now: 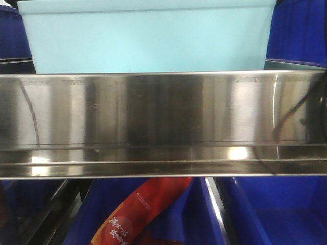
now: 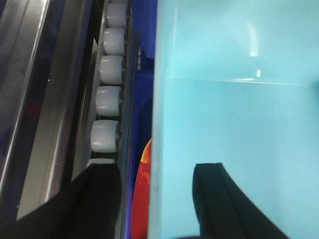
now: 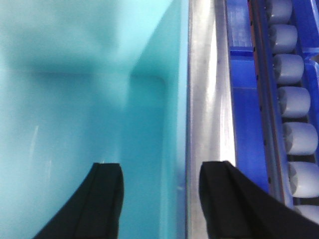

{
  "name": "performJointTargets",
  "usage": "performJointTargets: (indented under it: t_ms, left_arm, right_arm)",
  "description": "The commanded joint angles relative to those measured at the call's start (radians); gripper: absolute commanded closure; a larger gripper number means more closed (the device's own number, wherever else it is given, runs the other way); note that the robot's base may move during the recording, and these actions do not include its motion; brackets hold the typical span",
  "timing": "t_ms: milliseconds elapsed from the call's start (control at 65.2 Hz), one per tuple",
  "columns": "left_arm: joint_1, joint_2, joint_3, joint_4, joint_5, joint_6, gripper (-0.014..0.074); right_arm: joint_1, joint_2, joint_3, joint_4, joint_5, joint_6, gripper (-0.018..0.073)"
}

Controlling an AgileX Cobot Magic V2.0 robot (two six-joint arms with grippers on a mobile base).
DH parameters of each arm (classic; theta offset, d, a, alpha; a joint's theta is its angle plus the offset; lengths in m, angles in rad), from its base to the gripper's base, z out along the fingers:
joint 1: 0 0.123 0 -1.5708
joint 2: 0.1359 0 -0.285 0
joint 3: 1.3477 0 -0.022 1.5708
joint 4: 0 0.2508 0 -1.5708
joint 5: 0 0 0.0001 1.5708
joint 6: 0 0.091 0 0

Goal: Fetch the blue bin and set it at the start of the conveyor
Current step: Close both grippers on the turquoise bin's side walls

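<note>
The blue bin [image 1: 148, 38], a pale aqua tub, sits on the shelf just above the steel rail in the front view. In the left wrist view my left gripper [image 2: 157, 174] is open and straddles the bin's left wall [image 2: 159, 149], with one finger outside and one inside the tub [image 2: 239, 124]. In the right wrist view my right gripper [image 3: 160, 174] is open and straddles the bin's right wall [image 3: 182, 124], with one finger inside the tub [image 3: 75, 99] and one over a steel strip. The conveyor start is out of view.
A shiny stainless-steel shelf rail [image 1: 163, 117] spans the front view. Dark blue shelf bins [image 1: 301, 30] flank the tub and others stand below [image 1: 276, 214], one holding a red packet [image 1: 143, 214]. Grey rollers run beside the tub [image 2: 107, 99] [image 3: 294, 99].
</note>
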Motion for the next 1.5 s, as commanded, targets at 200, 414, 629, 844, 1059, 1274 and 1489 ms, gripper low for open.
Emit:
performJointTargets:
  t_ms: [200,414,629,844,1059,1274,1489]
  left_arm:
    - [0.004,0.005,0.002,0.005,-0.004,0.000,0.0342]
    - [0.004,0.005,0.002,0.005,-0.019,0.000,0.0342]
    - [0.004,0.017,0.002,0.024,-0.038,0.000,0.0342]
    - [0.004,0.021,0.002,0.013,-0.035,0.000,0.0342]
    - [0.004,0.022,0.002,0.013,-0.031,0.000,0.0342]
    - [0.004,0.022,0.002,0.013,-0.025,0.000,0.0342]
    - [0.004,0.022,0.002,0.011,-0.019,0.000,0.0401]
  right_arm:
    - [-0.006,0.009,-0.004,-0.014,-0.017,0.001,0.0305]
    - [-0.006,0.009,-0.004,-0.016,-0.017,0.001,0.0305]
    - [-0.006,0.009,-0.004,-0.025,-0.019,0.001,0.0305]
    - [-0.006,0.013,-0.004,-0.025,-0.019,0.001,0.0305]
    - [-0.006,0.017,-0.004,-0.025,-0.013,0.001,0.0305]
    - [-0.006,0.017,-0.004,-0.025,-0.015,0.001,0.0305]
    - [-0.006,0.017,-0.004,-0.025,-0.015,0.001,0.0335]
